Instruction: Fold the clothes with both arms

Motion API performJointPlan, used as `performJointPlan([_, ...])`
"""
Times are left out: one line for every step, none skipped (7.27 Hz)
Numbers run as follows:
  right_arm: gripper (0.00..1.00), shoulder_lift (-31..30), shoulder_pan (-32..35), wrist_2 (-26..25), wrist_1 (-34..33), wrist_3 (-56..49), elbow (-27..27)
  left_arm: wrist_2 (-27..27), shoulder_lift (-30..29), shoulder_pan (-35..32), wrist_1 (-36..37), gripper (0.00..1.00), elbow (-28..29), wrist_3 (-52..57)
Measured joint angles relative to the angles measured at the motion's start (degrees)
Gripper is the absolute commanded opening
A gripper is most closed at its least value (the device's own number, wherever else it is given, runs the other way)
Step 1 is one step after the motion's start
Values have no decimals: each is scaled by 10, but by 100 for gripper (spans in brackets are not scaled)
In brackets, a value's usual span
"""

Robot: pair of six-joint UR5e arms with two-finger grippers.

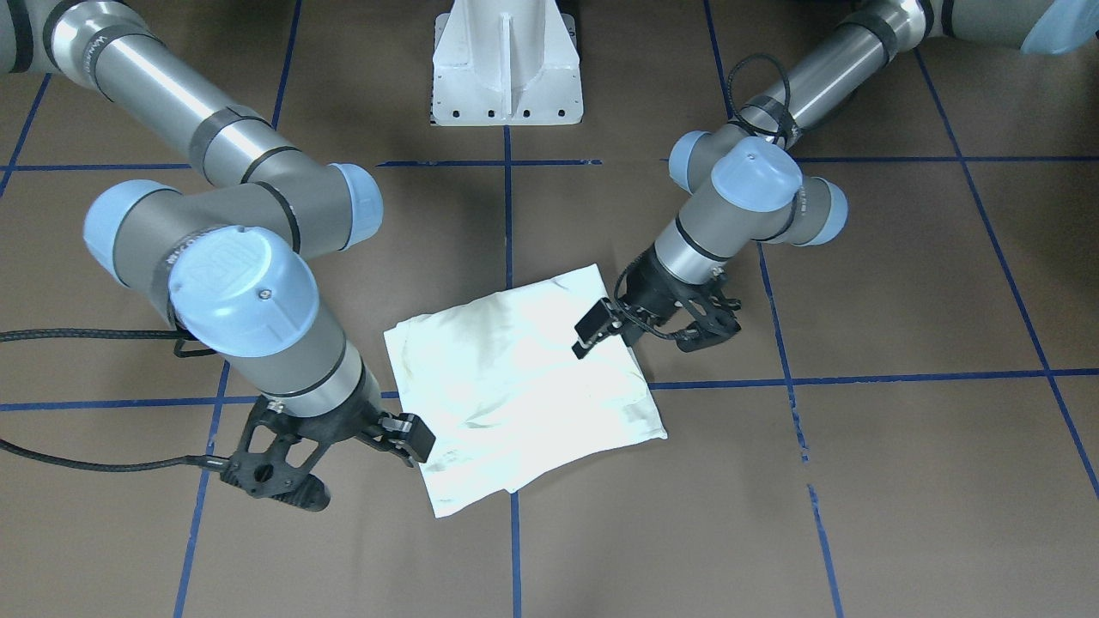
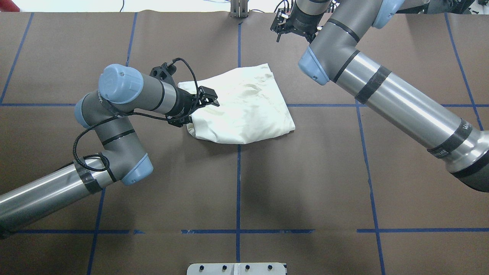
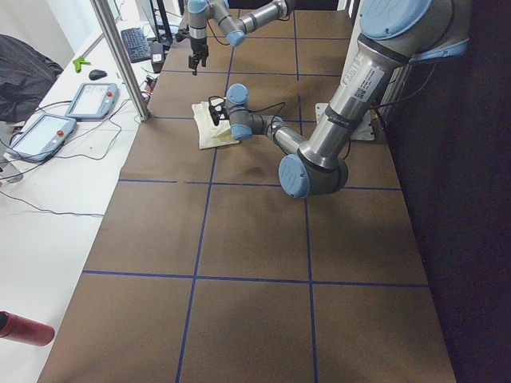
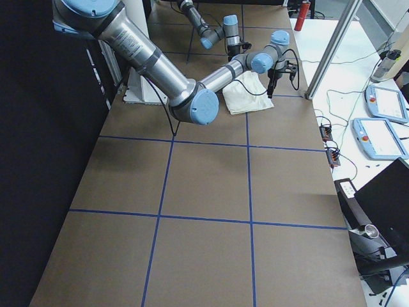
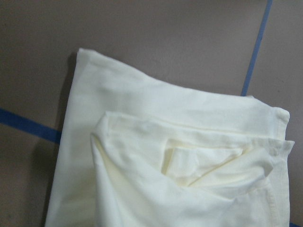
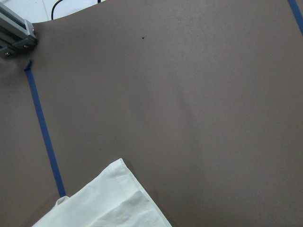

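The cream-white folded fabric garment (image 1: 524, 386) lies as a rough square in the middle of the brown paper-covered table (image 1: 859, 481), across a blue tape line (image 1: 859, 378). The left wrist view shows its top layer loose and bunched. Your left black two-finger gripper (image 1: 650, 333) hangs over the garment's edge on the robot's left. Its jaws are spread, with one finger above the cloth and one off it, and it pinches nothing. Your right black two-finger gripper (image 1: 352, 463) is likewise spread and empty, raised just off the far corner on the robot's right. To my eye another fold is being set up, so choose two corners of the same edge before you close either gripper. Come down low enough to catch every layer, not only that slack upper one. Pinch on both sides together, lift evenly, and carry the edge across with the cloth lightly taut between the grippers. If one side runs ahead, the square will likely skew.
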Motion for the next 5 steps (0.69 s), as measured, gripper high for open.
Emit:
performJointPlan([100, -2, 3, 1, -1, -2, 2, 0, 0, 17, 2, 100, -3, -6])
performJointPlan([100, -2, 5, 1, -1, -3, 3, 0, 1, 31, 4, 100, -7, -13])
performJointPlan([100, -3, 9, 3, -1, -4, 3, 0, 6, 43, 4, 100, -14, -24])
performJointPlan([100, -3, 12, 5, -2, -4, 3, 1, 22, 58, 5, 100, -35, -36])
performJointPlan([100, -3, 15, 7, -2, -4, 4, 3, 43, 76, 8, 100, -64, -48])
